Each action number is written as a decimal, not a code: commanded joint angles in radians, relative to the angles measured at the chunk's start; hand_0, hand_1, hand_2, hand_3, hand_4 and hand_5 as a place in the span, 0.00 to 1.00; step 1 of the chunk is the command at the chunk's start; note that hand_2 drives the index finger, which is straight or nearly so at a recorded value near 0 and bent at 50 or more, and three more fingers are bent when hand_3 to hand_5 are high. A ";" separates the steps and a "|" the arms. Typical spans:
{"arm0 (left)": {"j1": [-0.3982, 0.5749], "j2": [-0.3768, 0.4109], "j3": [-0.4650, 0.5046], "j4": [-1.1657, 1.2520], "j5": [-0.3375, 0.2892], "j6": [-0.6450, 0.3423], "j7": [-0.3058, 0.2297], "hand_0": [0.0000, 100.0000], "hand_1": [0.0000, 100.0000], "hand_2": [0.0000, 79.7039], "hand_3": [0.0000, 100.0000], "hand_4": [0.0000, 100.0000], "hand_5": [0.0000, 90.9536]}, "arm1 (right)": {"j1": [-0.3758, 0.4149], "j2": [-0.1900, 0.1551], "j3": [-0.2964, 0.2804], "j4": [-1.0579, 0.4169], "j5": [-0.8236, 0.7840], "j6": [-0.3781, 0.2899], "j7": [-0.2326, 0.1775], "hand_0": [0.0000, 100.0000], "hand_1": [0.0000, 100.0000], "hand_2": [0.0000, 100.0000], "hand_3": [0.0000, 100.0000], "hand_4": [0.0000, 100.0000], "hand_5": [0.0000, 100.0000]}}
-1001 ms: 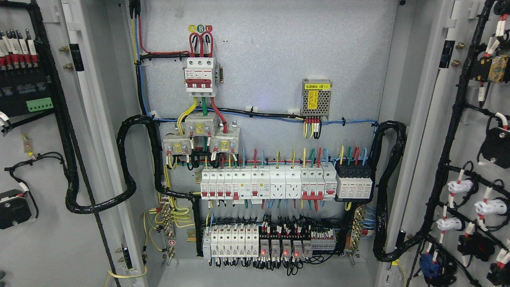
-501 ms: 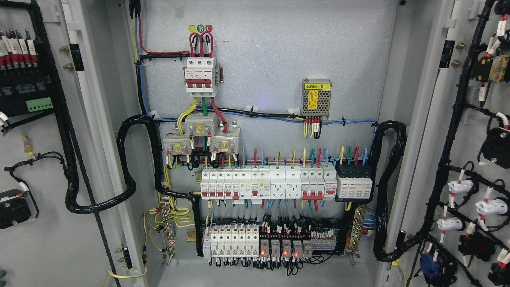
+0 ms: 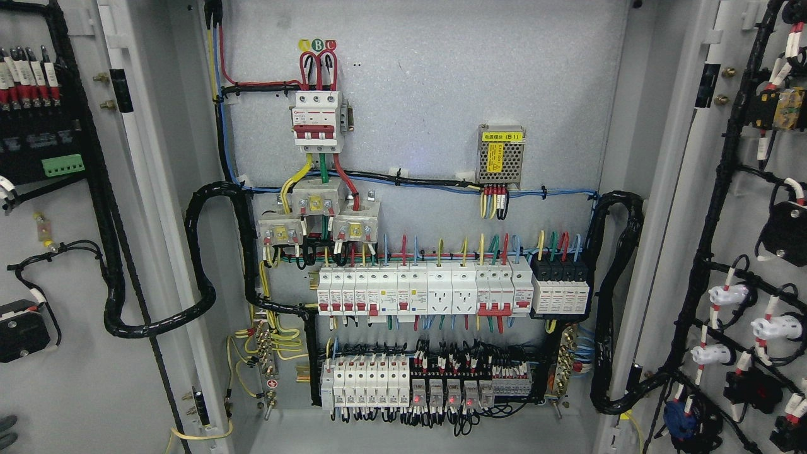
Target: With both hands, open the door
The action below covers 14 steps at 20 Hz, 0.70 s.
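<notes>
The grey electrical cabinet stands with both doors swung wide. The left door fills the left edge, its inner face carrying black wire looms and a green terminal block. The right door fills the right edge, with black cable harnesses and white and black switch backs. Between them lies the back panel with a red main breaker and rows of white breakers. A small dark grey piece, apparently of my left hand, shows at the bottom left corner against the left door. My right hand is out of the picture.
Thick black corrugated conduits loop from each door hinge side into the cabinet, the left conduit and the right conduit. A small power supply with a yellow label sits at the upper right of the panel. Red indicator lights glow on the bottom rail.
The grey piece at the bottom left corner shows slightly more than before. The doors and the cabinet's inside look the same.
</notes>
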 commanded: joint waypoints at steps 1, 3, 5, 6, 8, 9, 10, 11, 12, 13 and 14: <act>0.028 -0.057 -0.047 -0.141 -0.002 -0.001 0.045 0.30 0.00 0.03 0.03 0.04 0.00 | -0.036 0.091 0.021 -0.010 0.005 0.000 0.002 0.22 0.00 0.00 0.00 0.00 0.00; 0.032 -0.085 -0.078 -0.192 -0.008 -0.001 0.125 0.30 0.00 0.03 0.03 0.04 0.00 | -0.053 0.117 0.043 -0.023 0.021 0.000 0.002 0.22 0.00 0.00 0.00 0.00 0.00; 0.046 -0.115 -0.121 -0.268 -0.039 -0.001 0.206 0.30 0.00 0.03 0.03 0.04 0.00 | -0.067 0.159 0.056 -0.035 0.065 0.000 0.001 0.22 0.00 0.00 0.00 0.00 0.00; 0.047 -0.135 -0.145 -0.297 -0.079 -0.001 0.231 0.30 0.00 0.03 0.03 0.04 0.00 | -0.076 0.191 0.058 -0.036 0.085 0.000 0.002 0.22 0.00 0.00 0.00 0.00 0.00; 0.043 -0.200 -0.199 -0.339 -0.200 -0.003 0.284 0.30 0.00 0.03 0.03 0.04 0.00 | -0.093 0.251 0.058 -0.038 0.123 0.025 0.002 0.22 0.00 0.00 0.00 0.00 0.00; 0.038 -0.229 -0.221 -0.351 -0.246 -0.003 0.304 0.30 0.00 0.03 0.03 0.04 0.00 | -0.102 0.287 0.058 -0.038 0.151 0.040 0.002 0.22 0.00 0.00 0.00 0.00 0.00; 0.034 -0.267 -0.245 -0.368 -0.289 -0.003 0.329 0.30 0.00 0.03 0.03 0.04 0.00 | -0.105 0.315 0.058 -0.038 0.174 0.049 0.002 0.22 0.00 0.00 0.00 0.00 0.00; 0.034 -0.308 -0.271 -0.387 -0.321 -0.001 0.356 0.30 0.00 0.03 0.03 0.04 0.00 | -0.107 0.344 0.058 -0.038 0.196 0.057 0.002 0.22 0.00 0.00 0.00 0.00 0.00; 0.032 -0.339 -0.290 -0.403 -0.347 0.001 0.384 0.30 0.00 0.03 0.03 0.04 0.00 | -0.111 0.366 0.058 -0.038 0.211 0.068 0.002 0.22 0.00 0.00 0.00 0.00 0.00; 0.034 -0.371 -0.317 -0.423 -0.376 0.004 0.419 0.30 0.00 0.03 0.03 0.04 0.00 | -0.111 0.392 0.060 -0.036 0.232 0.081 0.002 0.22 0.00 0.00 0.00 0.00 0.00; 0.035 -0.398 -0.357 -0.436 -0.405 0.005 0.453 0.30 0.00 0.03 0.03 0.04 0.00 | -0.111 0.418 0.061 -0.036 0.255 0.097 0.002 0.22 0.00 0.00 0.00 0.00 0.00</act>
